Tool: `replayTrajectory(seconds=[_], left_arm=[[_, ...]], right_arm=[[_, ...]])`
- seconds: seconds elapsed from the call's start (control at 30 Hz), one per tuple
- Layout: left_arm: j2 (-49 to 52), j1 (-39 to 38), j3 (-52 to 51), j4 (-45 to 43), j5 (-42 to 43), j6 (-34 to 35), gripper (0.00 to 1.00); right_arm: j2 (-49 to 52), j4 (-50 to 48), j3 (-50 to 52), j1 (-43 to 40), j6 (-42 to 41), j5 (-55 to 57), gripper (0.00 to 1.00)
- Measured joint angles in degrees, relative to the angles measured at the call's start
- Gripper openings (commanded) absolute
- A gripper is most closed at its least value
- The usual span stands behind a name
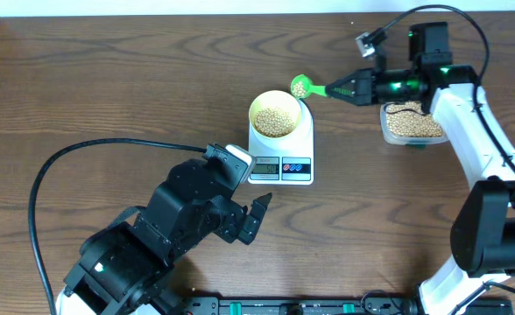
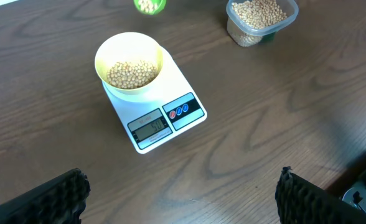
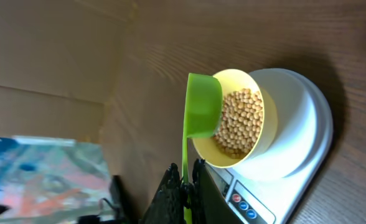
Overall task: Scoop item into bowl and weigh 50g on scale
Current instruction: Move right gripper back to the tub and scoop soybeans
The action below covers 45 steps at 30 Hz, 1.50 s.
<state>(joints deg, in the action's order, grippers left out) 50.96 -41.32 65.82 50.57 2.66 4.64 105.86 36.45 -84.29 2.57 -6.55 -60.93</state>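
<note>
1. The right claw [image 1: 340, 88] [image 3: 184, 186] is clenched on the thin handle of a green scoop [image 1: 301, 86] [image 3: 203, 112], with its fingers pressed together around it.
2. The scoop's cup carries a few beans and hangs at the far right rim of the bowl [image 1: 254, 107] [image 3: 236, 79]. Whether it touches the rim cannot be told.
3. The bowl is small, round and pale yellow-green, and it stands on the back part of the scale [image 1: 303, 140] [image 2: 177, 78].
4. The beans [image 1: 276, 119] [image 2: 131, 73] [image 3: 238, 122] in the bowl are small, round and beige-tan. They cover the bottom in a shallow heap well below the rim.
5. The scale is flat and white, with a grey display and a red and two blue buttons on its front. The digits read 50.
6. A clear plastic tub [image 1: 386, 131] [image 2: 245, 37] with more beans stands to the right of the scale, under the right arm.
7. The left claw [image 1: 252, 219] [image 2: 183, 205] hangs released, jaws wide apart and empty, above the wooden table [image 1: 109, 87] in front of the scale.
</note>
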Motion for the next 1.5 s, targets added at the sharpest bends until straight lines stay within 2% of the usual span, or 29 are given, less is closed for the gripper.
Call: replayTrajectory(seconds=[0.33, 0.6, 0.77, 1.2, 1.5], left_arm=[[0.00, 0.00, 0.00, 0.00, 0.00, 0.00, 0.98], [0.00, 0.00, 0.00, 0.02, 0.00, 0.00, 0.98], [0.00, 0.00, 0.00, 0.00, 0.00, 0.02, 0.98], [0.00, 0.00, 0.00, 0.00, 0.00, 0.02, 0.98], [0.00, 0.00, 0.00, 0.00, 0.00, 0.02, 0.98]], right_arm=[[0.00, 3.61, 0.02, -11.78, -0.26, -3.48, 0.01], [0.00, 15.04, 0.07, -24.11, 6.32, -3.26, 0.01], [0.00, 19.67, 0.07, -28.59, 11.17, 0.11, 0.01], [0.00, 20.11, 0.07, -28.57, 13.46, 15.54, 0.01], [0.00, 20.17, -0.02, -21.40, 11.72, 28.72, 0.01]])
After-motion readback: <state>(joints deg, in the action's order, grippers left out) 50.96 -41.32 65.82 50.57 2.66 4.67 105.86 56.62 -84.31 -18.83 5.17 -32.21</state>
